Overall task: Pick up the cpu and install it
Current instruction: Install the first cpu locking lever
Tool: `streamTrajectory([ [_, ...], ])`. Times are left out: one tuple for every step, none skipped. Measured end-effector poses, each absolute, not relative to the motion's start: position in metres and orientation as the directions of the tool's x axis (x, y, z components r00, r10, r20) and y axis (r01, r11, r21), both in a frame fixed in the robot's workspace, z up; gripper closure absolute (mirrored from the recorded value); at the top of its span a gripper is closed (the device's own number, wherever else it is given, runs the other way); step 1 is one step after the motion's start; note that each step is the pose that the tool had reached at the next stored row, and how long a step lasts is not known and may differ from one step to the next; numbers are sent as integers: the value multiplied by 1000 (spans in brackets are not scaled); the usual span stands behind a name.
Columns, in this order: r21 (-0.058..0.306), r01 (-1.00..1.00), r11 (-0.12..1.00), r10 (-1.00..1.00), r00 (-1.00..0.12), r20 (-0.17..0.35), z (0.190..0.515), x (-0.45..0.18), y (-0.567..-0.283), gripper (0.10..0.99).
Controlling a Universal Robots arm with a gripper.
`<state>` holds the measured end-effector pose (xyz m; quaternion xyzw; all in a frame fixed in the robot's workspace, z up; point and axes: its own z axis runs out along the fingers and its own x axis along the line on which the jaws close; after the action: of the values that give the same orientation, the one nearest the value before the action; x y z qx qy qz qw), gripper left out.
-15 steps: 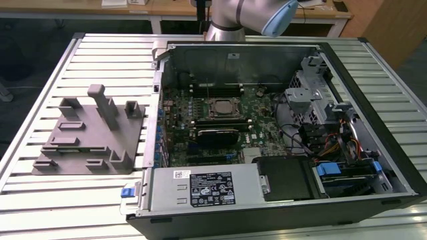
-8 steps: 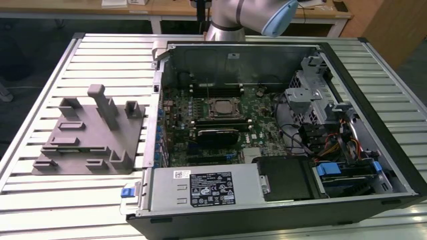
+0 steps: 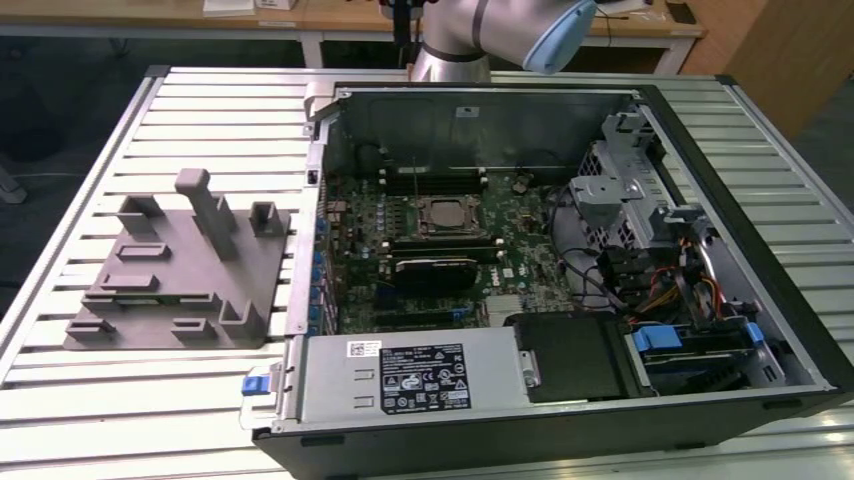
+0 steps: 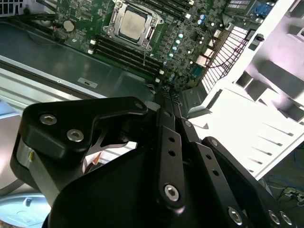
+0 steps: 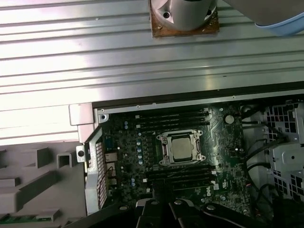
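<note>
cpu (image 5: 180, 148) is sitting flat in its socket, middle of the green motherboard (image 5: 213, 175), inside the open computer case (image 3: 534, 445) on the slatted bench (image 3: 134, 410). The gripper (image 4: 166, 92) has its fingers pressed together with nothing between them, and it hangs above the case's edge, well apart from the cpu. A grey plastic fixture (image 3: 174, 270) stands beside the case, on the exterior view's left.

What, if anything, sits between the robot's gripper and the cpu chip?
Nothing visible. In the first wrist view the cpu lies uncovered in its motherboard socket, and the gripper hangs over the open case with only air between them.
</note>
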<state>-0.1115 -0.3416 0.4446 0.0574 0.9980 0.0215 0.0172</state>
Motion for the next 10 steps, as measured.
streamTrajectory([
  [45, 114, 992, 115, -993, -32, 444, -111, -342, 980],
  [45, 114, 992, 115, -993, -32, 444, -111, -342, 980],
  [45, 114, 992, 115, -993, -32, 443, -112, -342, 980],
  [45, 114, 992, 115, -993, -32, 443, -112, -342, 980],
  [45, 114, 992, 115, -993, -32, 443, -112, -342, 980],
  [45, 114, 992, 115, -993, -32, 442, -112, -342, 980],
  [45, 114, 992, 115, -993, -32, 442, -112, -342, 980],
  [45, 114, 992, 115, -993, -32, 441, -112, -342, 980],
  [45, 114, 992, 115, -993, -32, 441, -112, -342, 980],
  [45, 114, 992, 115, -993, -32, 441, -112, -342, 980],
])
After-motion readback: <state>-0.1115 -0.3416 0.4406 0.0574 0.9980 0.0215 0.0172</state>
